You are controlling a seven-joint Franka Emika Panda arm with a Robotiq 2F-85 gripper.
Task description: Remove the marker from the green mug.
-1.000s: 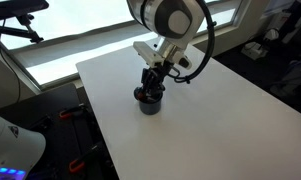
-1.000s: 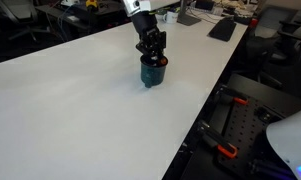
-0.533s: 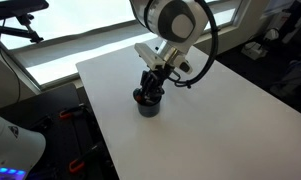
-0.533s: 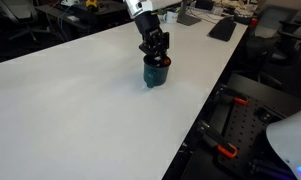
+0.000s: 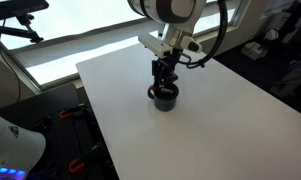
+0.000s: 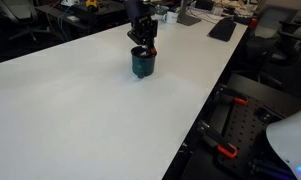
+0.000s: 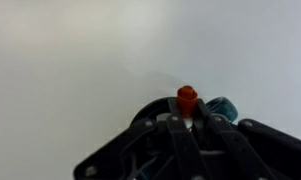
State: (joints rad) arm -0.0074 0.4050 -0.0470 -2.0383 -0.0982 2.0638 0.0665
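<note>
The green mug [image 5: 166, 98] stands on the white table, dark teal in an exterior view [image 6: 142, 67]. My gripper [image 5: 166, 84] reaches straight down into its mouth; it also shows in an exterior view [image 6: 142, 50]. In the wrist view the gripper [image 7: 187, 116] is shut on the marker [image 7: 187, 98], whose reddish-orange end sticks out between the fingers. A bit of the mug's rim [image 7: 223, 106] shows beside them. Most of the rest of the marker is hidden by the fingers and the mug.
The white table [image 5: 220, 125] spreads widely around the mug; its edges [image 6: 205, 110] drop off to the floor. A keyboard [image 6: 223, 28] and clutter lie at the far end. A window ledge [image 5: 60, 50] runs behind the table.
The gripper has shifted sideways across the table, and the mug has moved along with it. The fingers stay in the mug's mouth around the marker.
</note>
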